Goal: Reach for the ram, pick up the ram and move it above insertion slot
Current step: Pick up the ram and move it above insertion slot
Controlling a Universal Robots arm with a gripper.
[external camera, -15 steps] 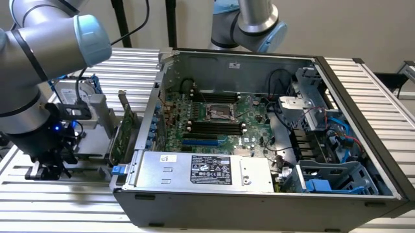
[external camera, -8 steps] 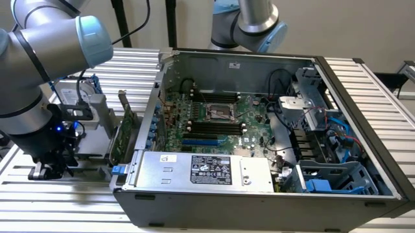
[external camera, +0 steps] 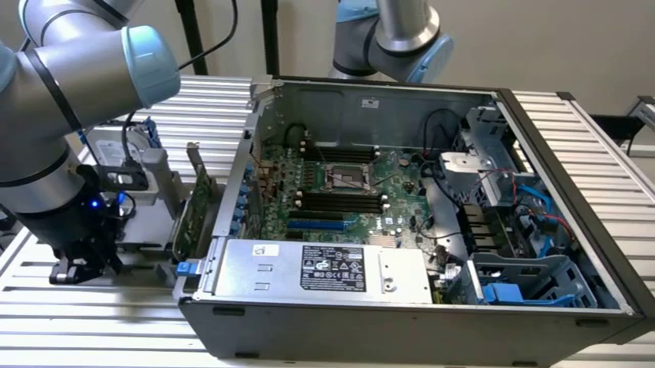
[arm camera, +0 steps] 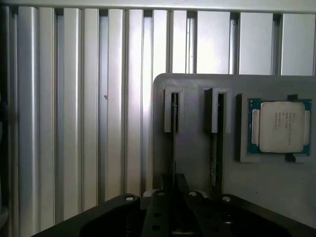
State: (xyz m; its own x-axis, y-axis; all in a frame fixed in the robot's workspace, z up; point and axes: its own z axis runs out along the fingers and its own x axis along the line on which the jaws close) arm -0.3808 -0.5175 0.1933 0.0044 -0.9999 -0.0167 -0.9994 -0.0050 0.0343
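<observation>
ram (arm camera: pixel 216 148) | thin, dark, edge-on | standing in slot of grey holder (arm camera: pixel 197 163)

Plain beige wall (external camera: pixel 557 42) — ribbed aluminium tabletop (external camera: pixel 97 326).

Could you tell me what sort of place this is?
Likely a robotics lab for PC assembly: an open case on a slatted table, an arm beside it, a CPU in a holder.

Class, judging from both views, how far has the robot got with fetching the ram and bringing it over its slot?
Done: the reach, roughly; the gripper hangs over the grey holder. In hand: nothing lifted; the ram, seemingly the thin stick edge-on, sits in a holder groove. Left: pickup and carry to the motherboard's black memory slots, which look empty.
</observation>
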